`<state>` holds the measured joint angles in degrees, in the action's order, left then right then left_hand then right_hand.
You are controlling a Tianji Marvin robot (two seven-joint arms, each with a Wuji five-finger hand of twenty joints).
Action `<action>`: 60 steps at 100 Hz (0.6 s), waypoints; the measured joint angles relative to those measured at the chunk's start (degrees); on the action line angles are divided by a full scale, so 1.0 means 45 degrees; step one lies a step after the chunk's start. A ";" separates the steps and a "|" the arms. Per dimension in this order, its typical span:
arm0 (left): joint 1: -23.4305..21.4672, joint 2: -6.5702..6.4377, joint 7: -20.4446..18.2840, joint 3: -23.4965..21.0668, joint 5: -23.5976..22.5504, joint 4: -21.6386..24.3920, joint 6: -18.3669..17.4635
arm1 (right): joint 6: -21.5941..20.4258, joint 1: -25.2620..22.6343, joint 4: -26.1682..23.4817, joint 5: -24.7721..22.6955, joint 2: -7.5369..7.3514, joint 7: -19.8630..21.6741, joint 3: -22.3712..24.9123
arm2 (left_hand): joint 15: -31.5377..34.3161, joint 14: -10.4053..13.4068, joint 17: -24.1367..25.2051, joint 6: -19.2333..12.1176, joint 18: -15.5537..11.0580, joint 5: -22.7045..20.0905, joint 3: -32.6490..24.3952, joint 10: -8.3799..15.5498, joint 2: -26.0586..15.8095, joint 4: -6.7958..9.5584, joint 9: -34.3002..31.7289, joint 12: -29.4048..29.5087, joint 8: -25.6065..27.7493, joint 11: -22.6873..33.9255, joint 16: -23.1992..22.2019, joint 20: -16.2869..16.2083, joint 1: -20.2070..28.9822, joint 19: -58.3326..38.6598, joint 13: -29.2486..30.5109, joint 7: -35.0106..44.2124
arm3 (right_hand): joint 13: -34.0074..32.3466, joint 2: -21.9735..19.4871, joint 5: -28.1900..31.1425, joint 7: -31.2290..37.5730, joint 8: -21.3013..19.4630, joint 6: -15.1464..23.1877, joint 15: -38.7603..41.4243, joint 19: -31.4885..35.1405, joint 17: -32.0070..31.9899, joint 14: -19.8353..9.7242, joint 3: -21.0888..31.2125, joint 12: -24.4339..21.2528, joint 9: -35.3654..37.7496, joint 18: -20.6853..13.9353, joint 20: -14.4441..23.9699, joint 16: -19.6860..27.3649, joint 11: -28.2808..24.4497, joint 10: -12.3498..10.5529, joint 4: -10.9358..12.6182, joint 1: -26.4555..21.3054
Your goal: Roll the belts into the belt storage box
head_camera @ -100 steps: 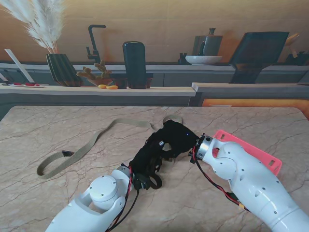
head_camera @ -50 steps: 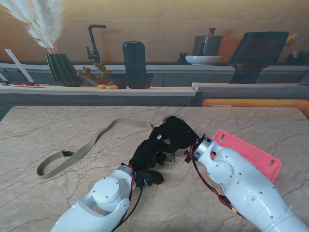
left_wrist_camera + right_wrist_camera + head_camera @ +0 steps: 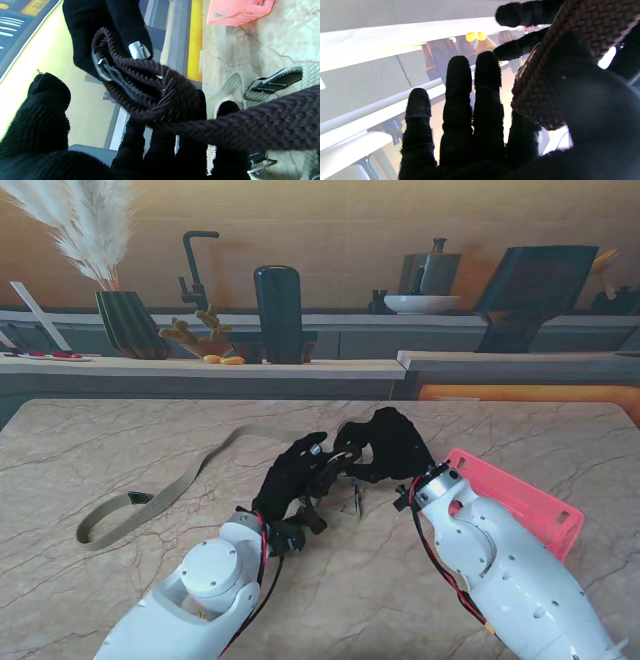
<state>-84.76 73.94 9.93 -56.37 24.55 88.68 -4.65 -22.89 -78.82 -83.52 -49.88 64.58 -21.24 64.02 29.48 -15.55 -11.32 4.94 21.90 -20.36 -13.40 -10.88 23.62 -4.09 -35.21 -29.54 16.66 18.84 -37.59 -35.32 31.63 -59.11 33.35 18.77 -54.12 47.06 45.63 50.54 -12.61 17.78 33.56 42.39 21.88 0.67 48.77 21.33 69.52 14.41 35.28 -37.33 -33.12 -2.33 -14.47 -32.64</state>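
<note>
Between both hands, unlabelled dark belt

Dark belt: my own gloved fingers cover most of it from the stand; its loose end runs off the left wrist picture's edge.
Pink box: my right forearm hides its nearer part.
Right hand: backlit, nearly a silhouette.
Tan belt: buckle plain to see in the left wrist picture.
</note>
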 measured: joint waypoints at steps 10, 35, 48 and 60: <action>-0.0065 -0.0083 -0.0064 -0.0108 -0.0094 0.0118 -0.0064 | 0.0383 -0.0128 -0.0086 -0.0464 -0.0026 -0.0615 0.0092 | -0.0165 0.0000 -0.0157 -0.0001 0.0012 -0.0004 0.0000 0.0000 0.0000 0.0001 -0.0013 0.0130 0.0134 -0.0002 0.0153 0.0073 0.0132 0.0200 0.0000 0.0000 | 0.0000 0.0000 0.0007 0.0003 0.0000 -0.0048 0.0023 0.0015 -0.0084 0.0000 0.0000 0.0000 0.0000 0.0010 -0.0038 -0.0001 -0.0013 0.0000 0.0000 0.0000; -0.0110 -0.0205 -0.0781 -0.0076 0.0699 0.0202 0.0146 | 0.1143 -0.0219 -0.0164 -0.0924 -0.0012 -0.1896 0.0169 | -0.0660 0.0000 -0.0492 -0.0002 0.0046 -0.0283 0.0000 -0.0027 0.0000 0.0001 -0.0280 0.0458 0.0286 -0.0174 0.0567 0.0478 0.0485 0.0489 0.0004 -0.0019 | 0.0000 -0.0001 0.0066 0.0015 0.0000 -0.0168 0.0286 0.0119 -0.0145 0.0001 -0.0005 0.0001 0.0000 0.0135 -0.0149 -0.0017 -0.0046 0.0070 0.0000 0.0001; -0.0060 -0.0207 -0.0911 0.0004 0.0747 0.0189 0.0615 | 0.1308 -0.0239 -0.0295 -0.1067 0.0028 -0.2122 0.0356 | 0.0136 -0.0043 -0.0530 -0.0002 0.0065 -0.0283 0.0000 -0.0028 0.0000 0.0001 -0.0280 0.0460 0.0413 -0.0176 0.0220 0.0539 0.1117 0.0277 0.0293 -0.0022 | 0.0000 -0.0002 0.0066 0.0022 0.0000 -0.0187 0.0312 0.0184 -0.0273 0.0002 -0.0021 0.0001 0.0000 0.0139 -0.0165 -0.0018 -0.0049 0.0074 0.0000 0.0001; -0.0084 -0.0195 -0.0805 0.0018 0.0861 0.0233 0.0693 | 0.1382 -0.0326 -0.0564 -0.1631 0.0044 -0.2509 0.0739 | 0.2231 -0.0151 -0.0871 -0.0003 -0.0036 -0.0447 0.0000 -0.0030 -0.0002 0.0001 -0.0410 0.0338 0.0566 -0.0076 -0.1215 0.0466 0.1286 -0.0708 0.1015 -0.0027 | 0.0002 -0.0002 0.0067 0.0024 0.0000 -0.0188 0.0447 0.0254 -0.0310 0.0002 -0.0024 0.0001 0.0000 0.0139 -0.0173 -0.0018 -0.0170 0.0075 0.0000 0.0002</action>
<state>-85.13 73.06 6.31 -56.29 28.43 89.73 -1.53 -16.67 -80.29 -86.06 -57.22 64.78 -32.54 67.35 39.52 -16.23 -15.24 4.93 21.74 -22.37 -13.39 -11.01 23.61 -4.09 -37.06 -28.02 19.20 18.50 -43.06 -33.23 37.42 -62.29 37.92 18.65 -54.11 47.05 45.93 50.65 -12.61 16.94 35.57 43.54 20.48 0.68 48.66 21.33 69.52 15.03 34.50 -37.42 -33.88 -1.99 -14.47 -32.63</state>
